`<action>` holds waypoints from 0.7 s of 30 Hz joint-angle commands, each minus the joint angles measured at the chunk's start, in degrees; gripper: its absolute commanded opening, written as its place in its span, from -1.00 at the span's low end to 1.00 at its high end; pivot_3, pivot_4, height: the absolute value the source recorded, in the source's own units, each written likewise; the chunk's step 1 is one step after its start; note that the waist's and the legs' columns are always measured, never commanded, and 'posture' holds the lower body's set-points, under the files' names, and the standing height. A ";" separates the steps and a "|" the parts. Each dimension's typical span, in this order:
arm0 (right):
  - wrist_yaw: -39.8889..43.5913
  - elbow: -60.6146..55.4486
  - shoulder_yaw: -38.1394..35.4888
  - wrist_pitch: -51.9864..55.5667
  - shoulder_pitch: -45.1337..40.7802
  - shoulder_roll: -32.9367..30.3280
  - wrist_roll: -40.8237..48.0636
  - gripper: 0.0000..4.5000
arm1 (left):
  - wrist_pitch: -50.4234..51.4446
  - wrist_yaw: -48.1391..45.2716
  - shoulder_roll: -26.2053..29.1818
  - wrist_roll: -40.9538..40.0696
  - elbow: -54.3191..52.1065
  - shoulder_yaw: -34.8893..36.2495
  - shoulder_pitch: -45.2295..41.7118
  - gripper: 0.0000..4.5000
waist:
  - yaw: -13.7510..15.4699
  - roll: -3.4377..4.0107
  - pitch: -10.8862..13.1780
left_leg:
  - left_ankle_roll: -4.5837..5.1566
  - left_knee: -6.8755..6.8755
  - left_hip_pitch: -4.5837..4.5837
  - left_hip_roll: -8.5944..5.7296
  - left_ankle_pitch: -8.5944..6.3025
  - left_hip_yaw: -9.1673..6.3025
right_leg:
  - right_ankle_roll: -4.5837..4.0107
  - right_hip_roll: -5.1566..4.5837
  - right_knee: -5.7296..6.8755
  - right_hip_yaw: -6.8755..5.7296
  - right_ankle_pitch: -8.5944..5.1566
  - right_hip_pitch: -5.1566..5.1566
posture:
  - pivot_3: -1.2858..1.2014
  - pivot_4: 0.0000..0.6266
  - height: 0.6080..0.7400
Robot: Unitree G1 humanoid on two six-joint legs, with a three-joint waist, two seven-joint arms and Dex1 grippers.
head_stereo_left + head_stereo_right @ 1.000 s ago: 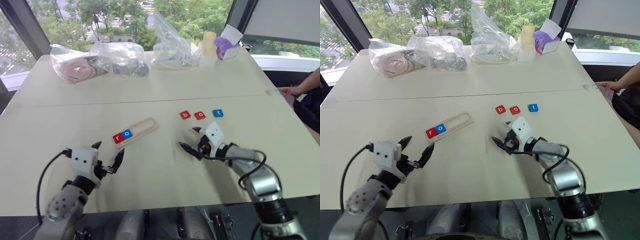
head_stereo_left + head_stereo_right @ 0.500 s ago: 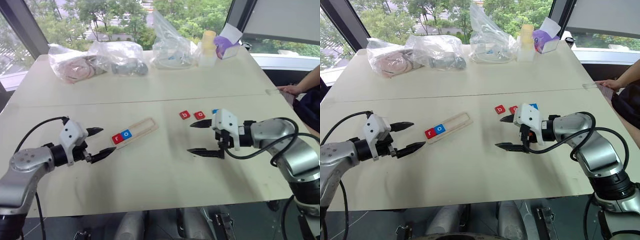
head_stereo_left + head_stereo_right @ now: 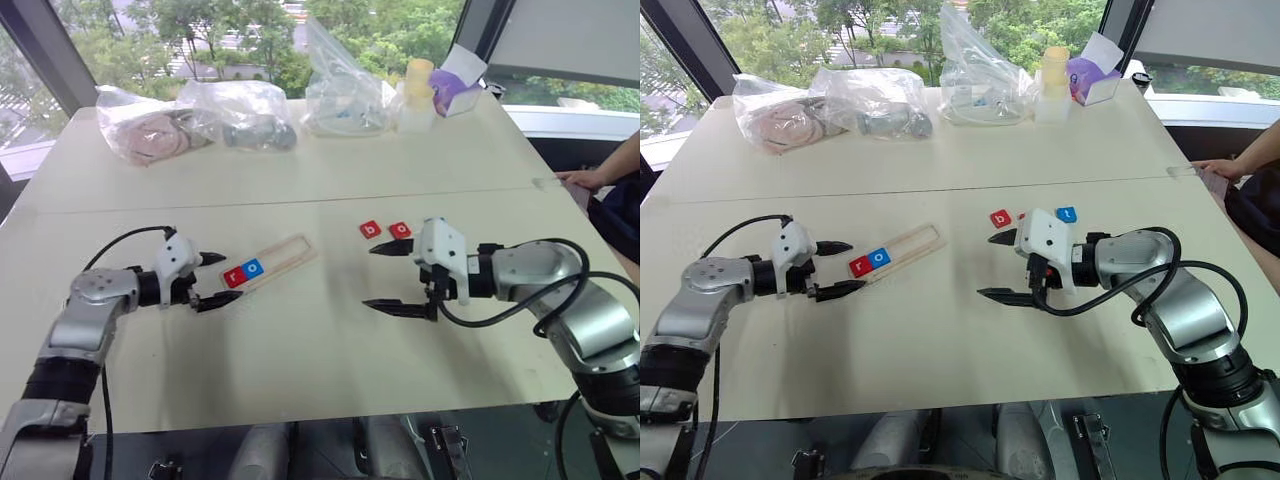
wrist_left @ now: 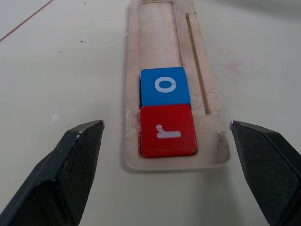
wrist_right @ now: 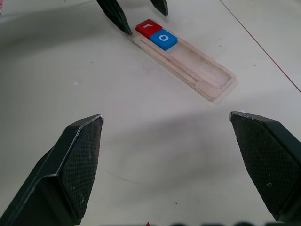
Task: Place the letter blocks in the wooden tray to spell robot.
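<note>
The wooden tray [image 3: 285,254] lies slantwise on the table left of centre. A red r block [image 3: 235,277] and a blue o block [image 3: 254,268] sit side by side at its near-left end. My left gripper [image 3: 224,278] is open just short of that end, one finger on each side, touching nothing. The left wrist view has the r block [image 4: 167,129] and o block [image 4: 164,85] straight ahead. A red b block [image 3: 370,230], a red o block [image 3: 400,230] and a blue t block [image 3: 1066,214] lie loose to the right. My right gripper [image 3: 368,277] hovers open and empty in front of them.
Clear plastic bags [image 3: 240,115] with odds and ends, a pale bottle [image 3: 415,95] and a purple box [image 3: 455,90] line the far edge. A person's hand [image 3: 585,180] rests at the table's right edge. A seam [image 3: 300,203] crosses the table.
My left gripper has moved forward and right to the tray's near end. My right gripper has lifted off the table and turned, its fingers now one above the other.
</note>
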 commanded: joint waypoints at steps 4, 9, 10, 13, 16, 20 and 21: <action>-2.70 -4.19 -2.16 1.58 1.17 -0.24 1.17 0.97 | -4.81 -1.20 -1.88 2.82 7.04 -0.89 -3.03 1.00 | 0.09 0.00 0.00 | -0.04 0.02 -0.02 0.00 0.03 0.00 | 0.00 0.02 0.11 0.01 0.00 -0.06 | 0.03 -0.52 1.00; -3.99 -5.31 -2.42 2.32 1.92 -0.42 1.33 0.97 | -8.03 -0.69 -3.11 5.36 11.43 -2.13 -4.21 1.00 | 0.27 0.00 -0.03 | -0.05 0.14 0.04 -0.02 0.04 0.00 | 0.00 0.00 0.29 0.01 0.00 -0.01 | 0.03 -0.52 1.00; -4.26 -5.40 -2.35 2.38 1.90 -0.32 1.31 0.97 | -8.79 -0.49 -3.34 6.09 12.28 -2.62 -4.34 1.00 | 0.33 0.00 -0.04 | -0.06 0.16 0.06 -0.02 0.05 0.00 | 0.00 0.00 0.34 0.01 0.00 0.01 | 0.03 -0.52 1.00; -4.71 -5.51 -2.23 2.53 1.80 -0.29 1.36 0.97 | -10.31 -0.43 -3.85 7.14 13.62 -3.40 -4.32 1.00 | 0.45 0.04 -0.09 | -0.08 0.18 0.30 -0.02 0.06 -0.02 | -0.01 0.00 0.38 0.01 -0.01 0.25 | 0.03 -0.52 1.00; -5.02 -5.36 -1.96 2.50 1.55 -0.27 1.25 0.97 | -11.47 -0.33 -4.17 7.73 13.84 -4.10 -3.61 1.00 | 0.54 0.08 -0.16 | -0.07 0.22 0.38 -0.02 0.07 -0.03 | -0.02 0.01 0.39 0.00 -0.02 0.36 | 0.03 -0.52 1.00; -5.12 -5.21 -1.70 2.38 1.33 -0.34 1.21 0.97 | -11.03 -0.58 -4.50 7.47 13.78 -3.98 -3.19 1.00 | 0.90 0.14 -0.22 | -0.07 0.25 0.38 -0.02 0.07 -0.02 | -0.01 0.02 0.39 0.01 -0.01 0.36 | 0.03 -0.52 1.00; -5.10 -5.08 -1.60 2.31 1.26 -0.39 1.12 0.97 | -10.62 -0.59 -4.75 7.08 13.82 -3.72 -3.16 1.00 | 0.95 0.14 -0.23 | -0.07 0.25 0.37 -0.01 0.07 -0.02 | -0.01 0.03 0.40 0.01 -0.01 0.35 | 0.03 -0.52 1.00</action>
